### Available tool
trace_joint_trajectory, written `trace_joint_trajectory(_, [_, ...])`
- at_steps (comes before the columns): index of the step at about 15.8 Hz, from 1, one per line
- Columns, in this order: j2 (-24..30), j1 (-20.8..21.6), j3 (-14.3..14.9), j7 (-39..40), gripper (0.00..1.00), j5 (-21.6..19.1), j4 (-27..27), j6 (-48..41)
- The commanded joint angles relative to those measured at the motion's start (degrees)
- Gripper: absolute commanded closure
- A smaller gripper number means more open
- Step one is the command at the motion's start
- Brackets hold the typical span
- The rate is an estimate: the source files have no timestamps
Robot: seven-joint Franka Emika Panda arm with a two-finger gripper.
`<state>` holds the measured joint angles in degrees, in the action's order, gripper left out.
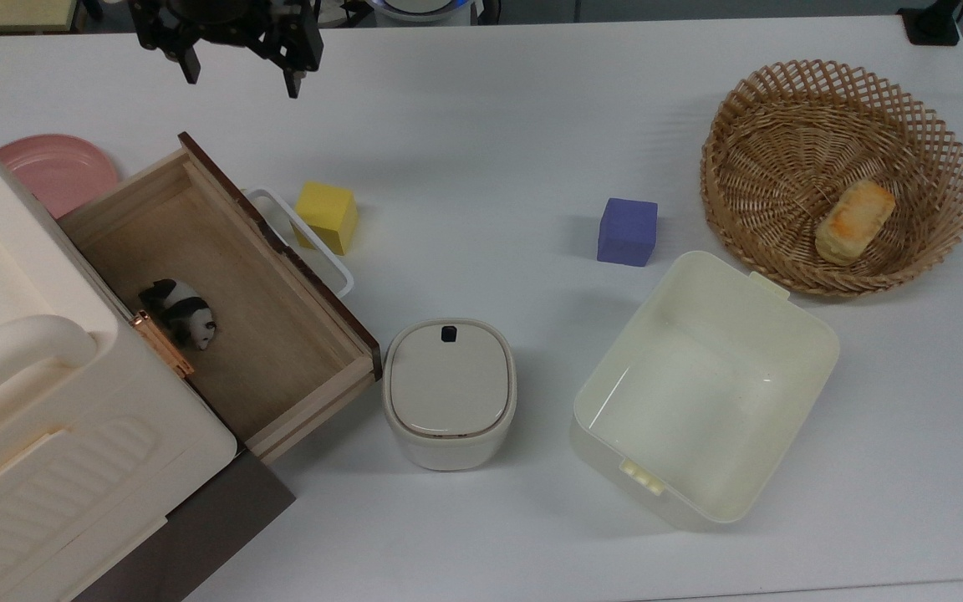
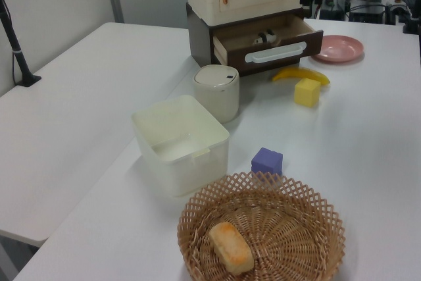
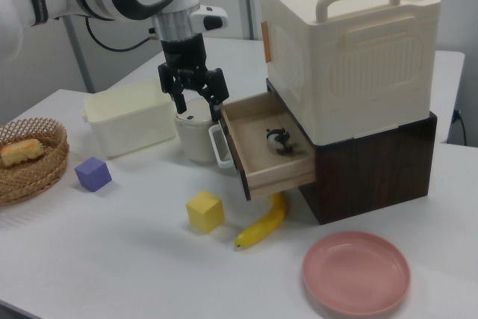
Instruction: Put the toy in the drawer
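Observation:
The toy (image 1: 180, 313), a small black-and-white panda, stands on the floor of the open light-wood drawer (image 1: 256, 334), close to the cabinet. It also shows inside the drawer (image 3: 258, 177) as the toy (image 3: 280, 140) in the right view, and as the toy (image 2: 265, 36) in the left view. My gripper (image 1: 239, 77) hangs open and empty at the top view's upper left, well clear of the drawer's dark front panel. In the right view the gripper (image 3: 202, 106) hovers just left of the drawer's white handle.
A yellow cube (image 1: 327, 216) and a banana (image 3: 261, 222) lie by the handle. A lidded cream container (image 1: 450, 391), a cream bin (image 1: 703, 389), a purple cube (image 1: 628, 232) and a wicker basket (image 1: 837, 171) with a bun stand around. A pink plate (image 1: 55, 171) lies beside the cabinet.

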<state>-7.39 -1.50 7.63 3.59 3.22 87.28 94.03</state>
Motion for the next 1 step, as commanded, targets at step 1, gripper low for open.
trace_joint_trajectory(1, [1.85, -0.6, -0.6, -1.74, 0.0, -0.24, 1.66, -0.08])
